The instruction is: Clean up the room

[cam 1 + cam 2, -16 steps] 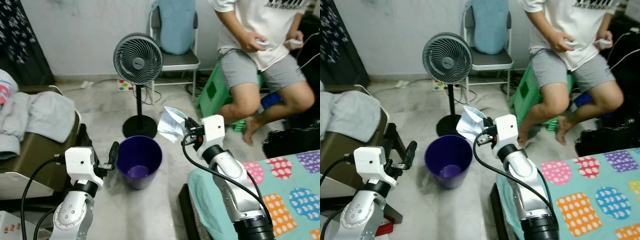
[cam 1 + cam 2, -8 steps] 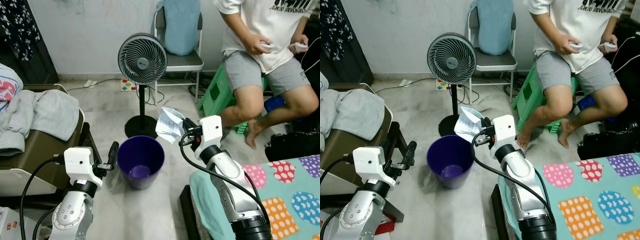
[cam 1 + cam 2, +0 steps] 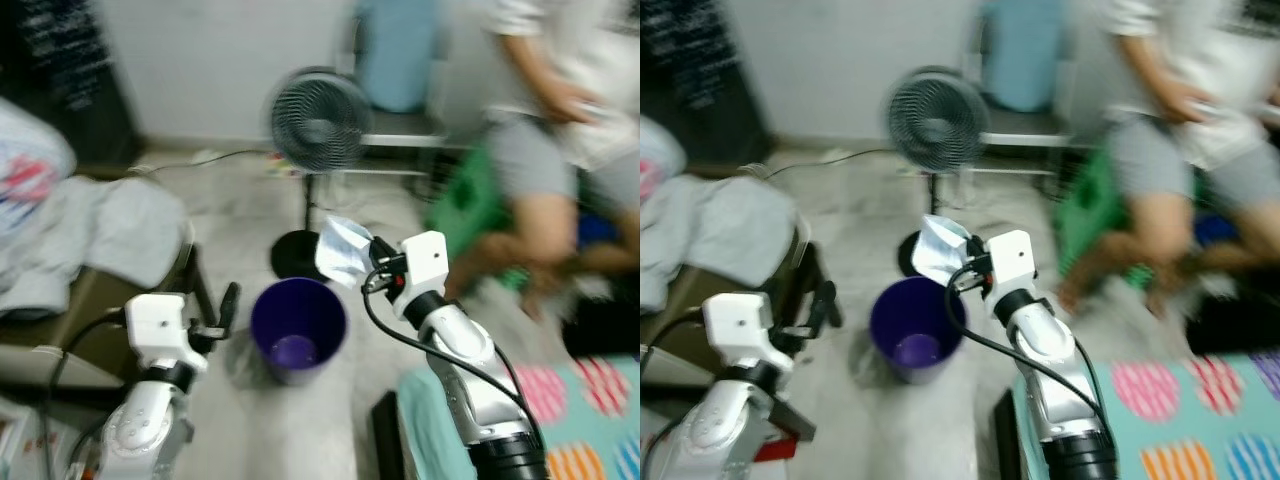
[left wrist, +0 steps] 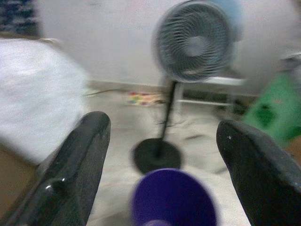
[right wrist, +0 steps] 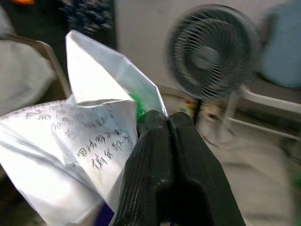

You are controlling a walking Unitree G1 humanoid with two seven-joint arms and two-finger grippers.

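A purple bin (image 3: 298, 330) stands on the floor in front of me, open and upright. My right gripper (image 3: 372, 258) is shut on a crumpled white sheet of paper (image 3: 342, 250) with handwriting on it, held above the bin's far right rim. The right wrist view shows the paper (image 5: 89, 141) pinched between the closed fingers (image 5: 160, 155). My left gripper (image 3: 228, 303) is held just left of the bin, open and holding nothing. In the left wrist view its fingers (image 4: 82, 155) stand wide apart with the bin (image 4: 173, 197) low between them.
A standing fan (image 3: 318, 122) is right behind the bin. An armchair piled with grey clothes (image 3: 100, 230) is at the left. A person (image 3: 560, 120) sits at the back right by a green stool (image 3: 470, 190). A spotted bed cover (image 3: 570, 410) lies at the lower right.
The whole picture has blurred and shifted, so the camera turned a little left. Both arms moved with it, and the paper stays held over the bin's rim.
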